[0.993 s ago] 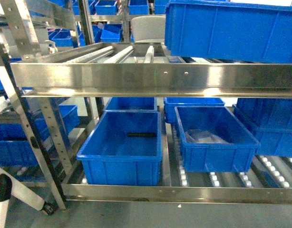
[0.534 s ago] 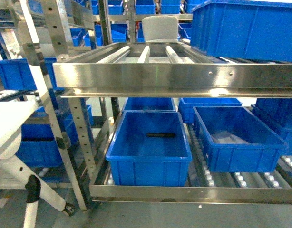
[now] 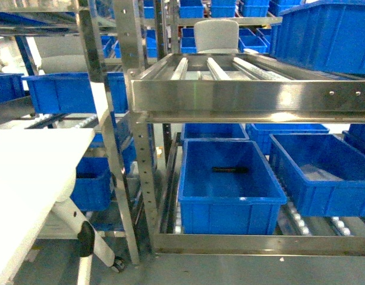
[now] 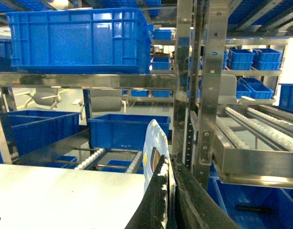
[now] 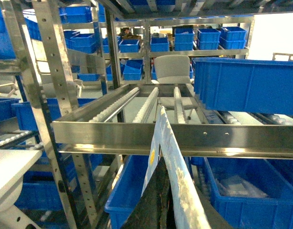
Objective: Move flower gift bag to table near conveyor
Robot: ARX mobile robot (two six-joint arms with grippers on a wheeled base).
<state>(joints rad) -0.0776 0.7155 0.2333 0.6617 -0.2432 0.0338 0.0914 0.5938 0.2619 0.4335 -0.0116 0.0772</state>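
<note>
In the left wrist view my left gripper (image 4: 169, 162) is shut on the flower gift bag (image 4: 153, 143), pale blue with yellow spots and a cut-out handle, which stands upright above the jaws. The white table (image 4: 56, 195) lies just left of it and below. My right gripper (image 5: 163, 167) is shut on a pale blue bag edge (image 5: 179, 185) with a yellow dot; I cannot tell whether it is the same bag. The conveyor (image 3: 248, 95) with its roller lanes fills the head view, and the table (image 3: 34, 172) sits at lower left there. Neither gripper shows in the head view.
Blue bins (image 3: 230, 184) sit on the lower roller lanes and a large one (image 3: 328, 35) on the upper level. Steel uprights (image 3: 114, 148) stand between table and rack. The table's leg with a castor (image 3: 90, 237) reaches the floor. A grey chair back (image 3: 216, 35) shows behind.
The head view has swung left. The rack and bins have slid to the right of the picture, and the white table has come into view at lower left.
</note>
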